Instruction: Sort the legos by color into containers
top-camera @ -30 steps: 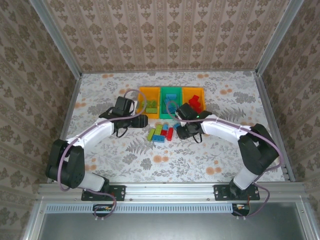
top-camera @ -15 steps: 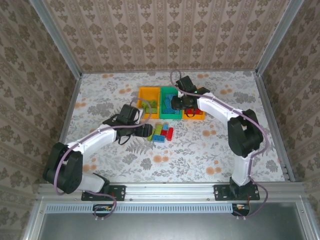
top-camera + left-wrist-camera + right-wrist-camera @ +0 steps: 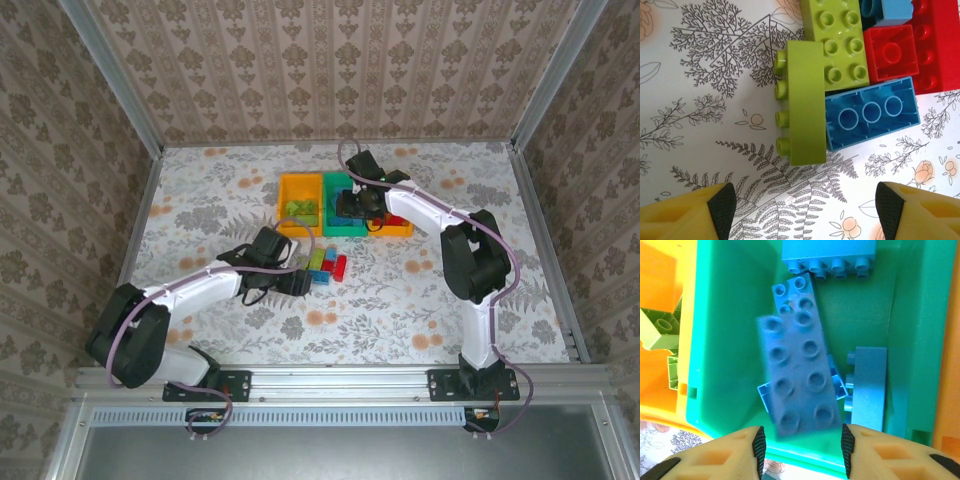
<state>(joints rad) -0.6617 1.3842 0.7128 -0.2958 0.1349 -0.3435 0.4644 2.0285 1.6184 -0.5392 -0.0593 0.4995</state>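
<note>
We see the right gripper (image 3: 802, 445), fingers spread, over the green bin (image 3: 725, 340). A blurred blue brick (image 3: 797, 380) shows just beyond them, among other blue bricks (image 3: 867, 390).

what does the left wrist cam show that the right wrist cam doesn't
Left wrist: a pile on the floral table, with a lime green brick on its side, an upturned blue brick and red bricks, and the left gripper open. Right wrist: the green bin holding blue bricks, an orange-yellow bin with lime green bricks beside it, and the right gripper. Both: lime green and blue bricks, yellow fingers with black pads.
</note>
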